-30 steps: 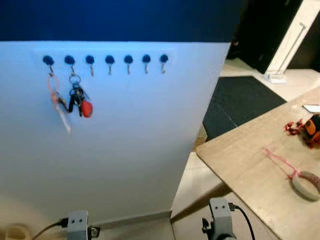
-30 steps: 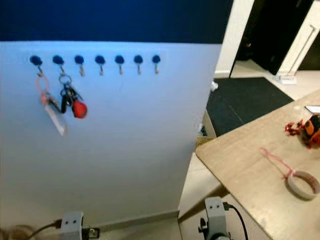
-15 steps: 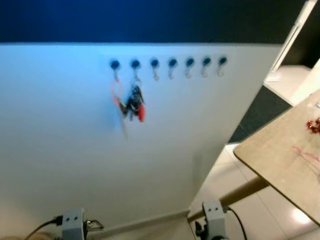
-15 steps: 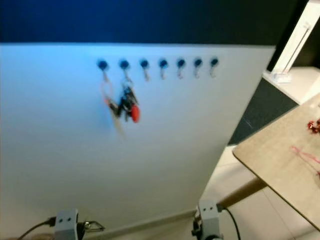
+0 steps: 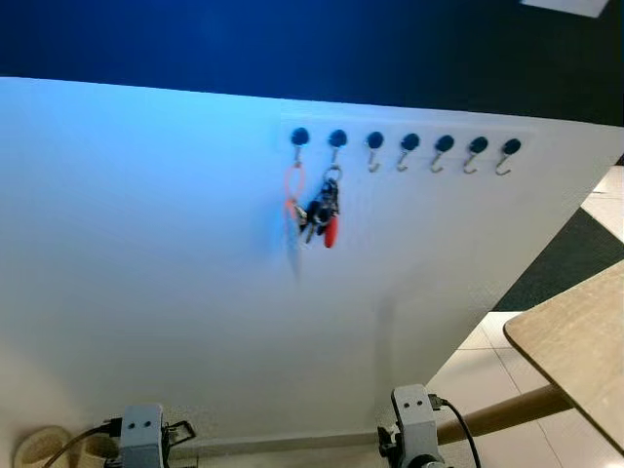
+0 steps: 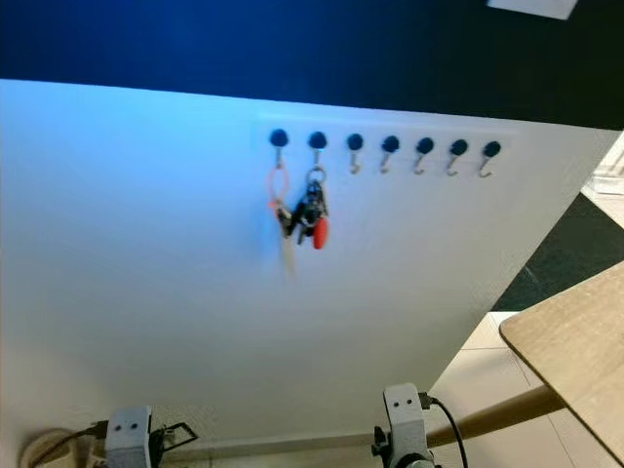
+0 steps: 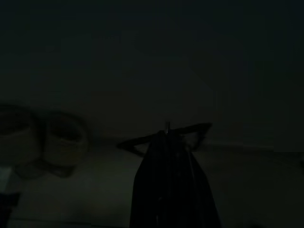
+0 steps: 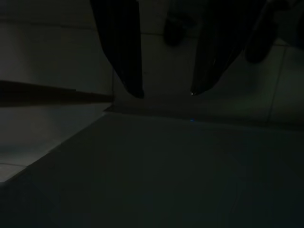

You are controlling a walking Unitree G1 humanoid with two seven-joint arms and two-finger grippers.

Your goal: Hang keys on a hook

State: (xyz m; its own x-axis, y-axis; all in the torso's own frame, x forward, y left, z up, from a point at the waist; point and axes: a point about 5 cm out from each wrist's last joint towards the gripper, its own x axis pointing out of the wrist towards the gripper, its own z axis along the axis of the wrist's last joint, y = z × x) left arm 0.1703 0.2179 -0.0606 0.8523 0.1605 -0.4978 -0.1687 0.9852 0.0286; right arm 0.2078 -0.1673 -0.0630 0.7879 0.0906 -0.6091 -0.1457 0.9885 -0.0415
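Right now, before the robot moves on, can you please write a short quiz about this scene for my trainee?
1. How many hooks on the white panel hang empty? A) two B) five C) seven
2. True or false: the key bunch with the red fob hangs on the second hook from the robot's left.
3. Fill in: the fingers of the right gripper stand ___.
Key: 1 B; 2 true; 3 open.
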